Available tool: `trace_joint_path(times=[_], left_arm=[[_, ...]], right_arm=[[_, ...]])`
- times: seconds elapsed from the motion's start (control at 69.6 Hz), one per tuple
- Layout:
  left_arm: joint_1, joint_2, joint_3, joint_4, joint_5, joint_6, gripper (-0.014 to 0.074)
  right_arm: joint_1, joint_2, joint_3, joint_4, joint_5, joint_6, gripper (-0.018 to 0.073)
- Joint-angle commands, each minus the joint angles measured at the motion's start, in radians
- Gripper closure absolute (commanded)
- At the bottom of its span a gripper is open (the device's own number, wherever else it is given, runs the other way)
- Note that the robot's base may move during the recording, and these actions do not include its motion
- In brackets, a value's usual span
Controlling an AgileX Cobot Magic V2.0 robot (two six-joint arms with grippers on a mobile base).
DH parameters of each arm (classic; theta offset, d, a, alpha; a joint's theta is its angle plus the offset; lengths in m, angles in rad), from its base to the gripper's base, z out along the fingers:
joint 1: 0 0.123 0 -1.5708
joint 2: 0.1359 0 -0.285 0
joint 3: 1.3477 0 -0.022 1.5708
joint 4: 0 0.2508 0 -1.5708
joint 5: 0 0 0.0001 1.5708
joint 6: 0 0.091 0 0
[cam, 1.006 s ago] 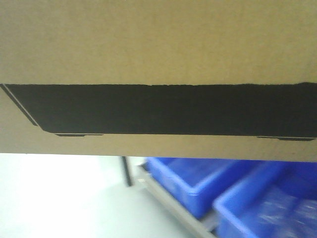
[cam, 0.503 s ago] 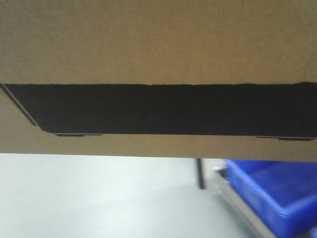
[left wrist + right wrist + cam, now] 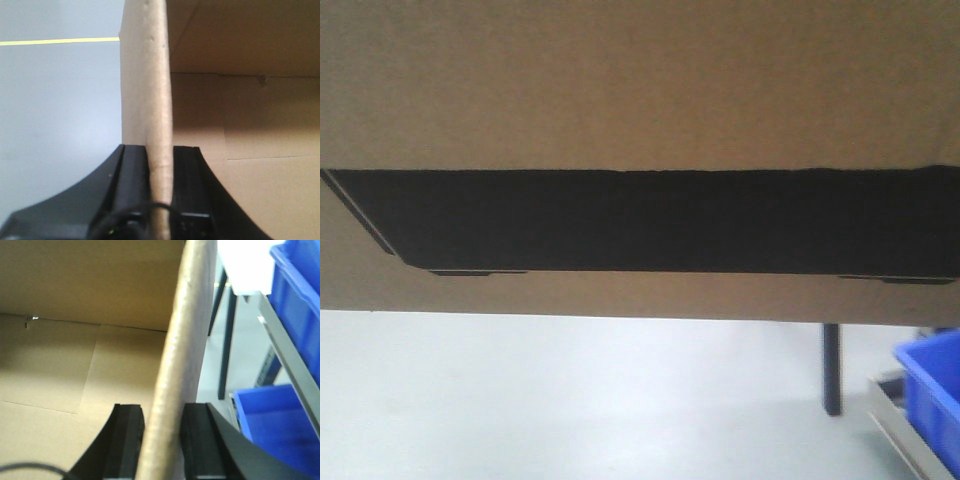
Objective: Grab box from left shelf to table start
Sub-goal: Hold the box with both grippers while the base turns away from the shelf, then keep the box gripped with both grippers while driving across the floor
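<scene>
Clamped on cardboard, the fingers [image 3: 134, 170] of my left gripper [image 3: 159, 157] pinch one upright side wall of the box [image 3: 640, 90] from both faces. My right gripper [image 3: 164, 422] does the same to the opposite wall, its pads closed on the card with the rim running up between them. Past the walls I see bare inner faces and flap seams, with nothing lying on the part that shows, so I judge the box light for its bulk. Corrugated card is stiff along the flutes but gives across them. The wall in my left pinch bows a little, so I judge the hold belongs deep on the wall, not at the thin rim, which could crease or tear. The surface looks dry and matt, unlikely to slip. The box hangs between my two arms, resting on nothing, and its black printed panel [image 3: 640, 220] fills the front view above the grey floor [image 3: 60, 110]. Outside my right-hand wall stands the left shelf [image 3: 286, 362] with its blue bins [image 3: 272, 425]. Past it is a white top on dark legs [image 3: 227, 340], probably the table [image 3: 245, 267].
</scene>
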Motion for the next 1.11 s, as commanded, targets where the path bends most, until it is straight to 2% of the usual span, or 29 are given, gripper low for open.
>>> trace_joint_path(times=[0.0, 1.092], left_arm=[[-0.016, -0.01, -0.044, -0.137, -0.162, -0.002, 0.0693], [-0.016, -0.01, -0.044, -0.137, -0.162, -0.002, 0.0693]], right_arm=[[-0.002, 0.002, -0.035, 0.045, -0.183, 0.002, 0.0503], [-0.002, 0.002, -0.035, 0.045, -0.183, 0.002, 0.0503]])
